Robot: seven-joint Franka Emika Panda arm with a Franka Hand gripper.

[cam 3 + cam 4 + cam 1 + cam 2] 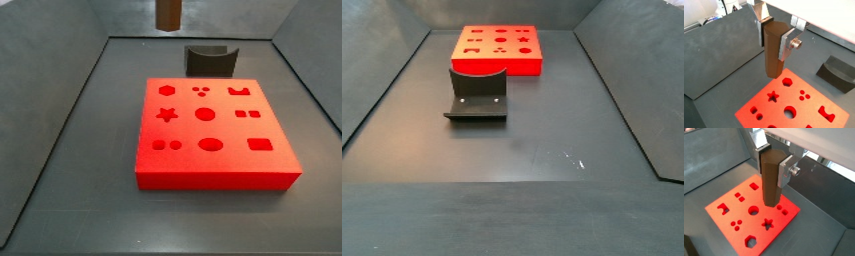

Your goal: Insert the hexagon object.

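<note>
My gripper (775, 37) is shut on the hexagon object (773, 52), a long brown wooden peg held upright between the silver fingers (786, 46); both wrist views show this (773, 169). The peg (771, 183) hangs well above the red block (724, 198). In a wrist view its lower end sits near the block's hexagon hole (787, 80). A side view shows only the peg's lower end (168, 14) at the top edge, high above the red block (214, 172). The gripper is out of view in both side views.
A dark grey curved block (209, 60) stands just behind the red block; it also shows in a wrist view (837, 72) and in a side view (477, 90). The red block (523, 62) has several other shaped holes. Grey bin walls (80, 80) surround the floor.
</note>
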